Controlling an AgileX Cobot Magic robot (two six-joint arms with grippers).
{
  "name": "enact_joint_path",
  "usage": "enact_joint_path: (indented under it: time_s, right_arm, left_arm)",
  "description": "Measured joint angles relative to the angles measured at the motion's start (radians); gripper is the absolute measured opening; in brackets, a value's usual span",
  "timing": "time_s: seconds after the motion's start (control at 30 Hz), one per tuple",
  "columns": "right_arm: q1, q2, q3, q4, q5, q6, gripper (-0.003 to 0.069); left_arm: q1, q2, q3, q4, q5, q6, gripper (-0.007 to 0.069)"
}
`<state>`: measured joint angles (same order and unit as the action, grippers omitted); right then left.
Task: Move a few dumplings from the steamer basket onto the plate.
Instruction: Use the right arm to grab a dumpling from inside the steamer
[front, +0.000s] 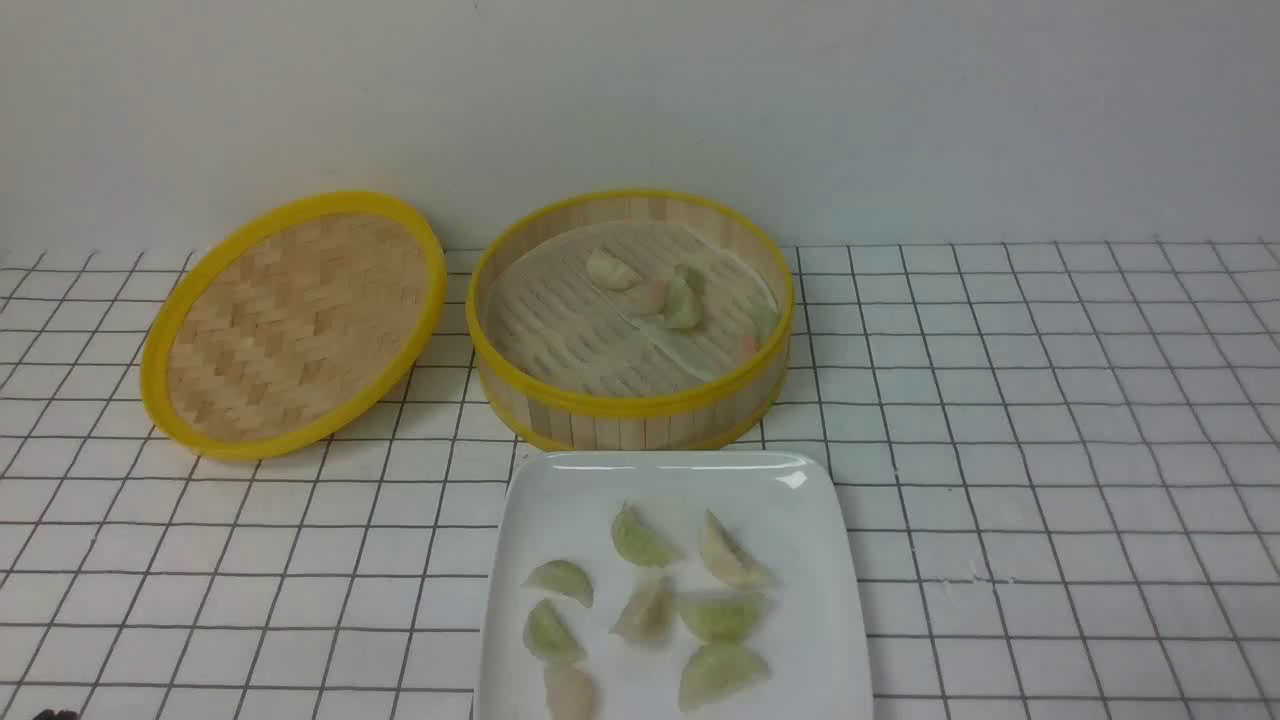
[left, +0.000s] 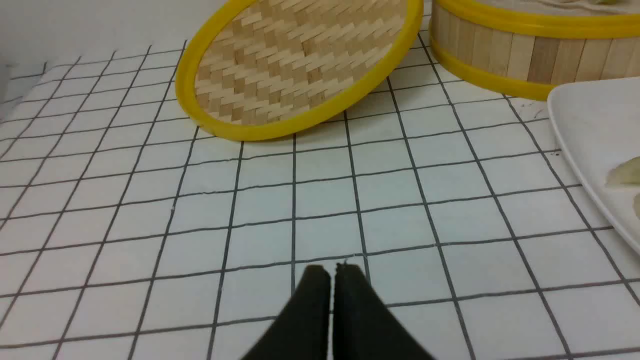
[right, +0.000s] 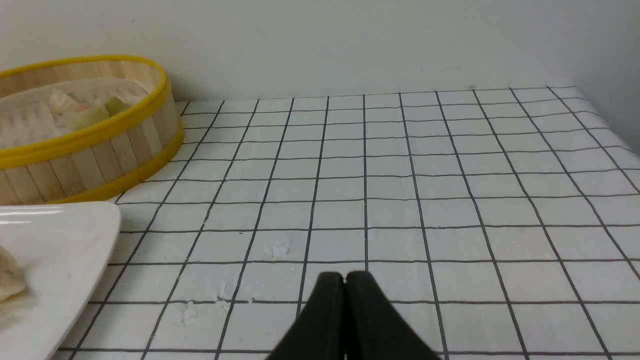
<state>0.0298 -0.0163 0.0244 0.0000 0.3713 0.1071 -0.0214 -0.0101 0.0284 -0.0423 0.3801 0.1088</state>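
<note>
The steamer basket stands at the back centre with several dumplings on its pale liner. In front of it the white plate holds several dumplings, green, cream and pinkish. Neither arm shows in the front view. My left gripper is shut and empty, low over the checked cloth left of the plate. My right gripper is shut and empty over the cloth right of the plate, with the steamer basket farther back.
The woven yellow-rimmed lid leans tilted on the cloth left of the basket, and it fills the far part of the left wrist view as the lid. A white wall closes the back. The table's right edge shows.
</note>
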Motion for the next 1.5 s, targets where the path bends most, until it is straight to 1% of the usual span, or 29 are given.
enact_joint_path:
  time_s: [0.77,0.83,0.9,0.93,0.97,1.0,1.07,1.2,1.27,1.3,1.37,1.47,1.5]
  right_arm:
    - [0.0,0.0,0.0,-0.017,0.0,0.001,-0.0015]
    - [0.0,0.0,0.003,0.031,-0.024,0.031,-0.0015]
    - [0.0,0.0,0.005,0.147,-0.091,0.089,-0.0015]
    - [0.0,0.0,0.005,0.177,-0.1,0.104,-0.0015]
    - [0.0,0.0,0.005,0.237,-0.147,0.133,-0.0015]
    - [0.0,0.0,0.005,0.366,-0.22,0.184,-0.0015]
    - [0.0,0.0,0.005,0.494,-0.307,0.216,-0.0015]
    - [0.0,0.0,0.005,0.555,-0.385,0.207,-0.0015]
    - [0.0,0.0,0.005,0.609,-0.49,0.208,-0.0015]
    - [0.0,0.0,-0.003,0.617,-0.506,0.208,-0.0015]
    - [0.002,0.02,-0.062,0.602,-0.477,0.207,-0.0015]
    - [0.024,0.129,-0.249,0.488,-0.294,0.169,-0.0015]
    - [0.036,0.196,-0.337,0.439,-0.191,0.147,-0.0015]
  left_arm:
    - [0.0,0.0,0.0,0.0,0.0,0.0,-0.0006]
    - [0.0,0.0,0.0,0.0,0.0,0.0,-0.0006]
    - [0.0,0.0,0.0,0.0,0.0,0.0,-0.0006]
    - [0.0,0.0,0.0,0.0,0.0,0.0,-0.0006]
    - [0.0,0.0,0.0,0.0,0.0,0.0,-0.0006]
    - [0.0,0.0,0.0,0.0,0.0,0.0,-0.0006]
    - [0.0,0.0,0.0,0.0,0.0,0.0,-0.0006]
    - [0.0,0.0,0.0,0.0,0.001,0.0,-0.0006]
    - [0.0,0.0,0.0,0.0,0.001,0.0,-0.0006]
    - [0.0,0.0,0.0,0.0,0.001,0.0,-0.0006]
    - [0.0,0.0,0.0,0.0,0.001,0.0,-0.0006]
    - [0.0,0.0,0.0,0.0,0.001,0.0,-0.0006]
    - [0.0,0.0,0.0,0.0,0.001,0.0,-0.0006]
